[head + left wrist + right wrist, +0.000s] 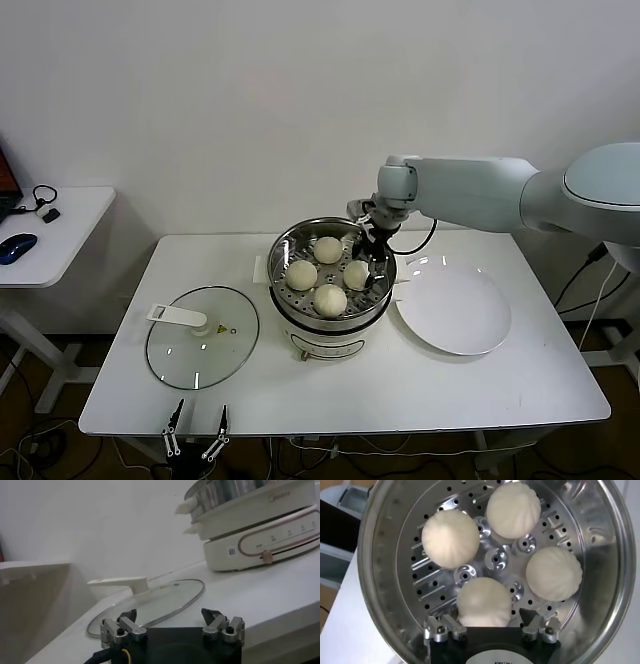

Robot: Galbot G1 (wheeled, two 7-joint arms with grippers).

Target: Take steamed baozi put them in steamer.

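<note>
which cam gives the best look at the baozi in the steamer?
Right wrist view: it looks straight down into the steamer, showing all four baozi on the perforated tray, with the right gripper open over one. Head view shows all four baozi smaller, at an angle. Left wrist view shows only the steamer's outside; no baozi.
</note>
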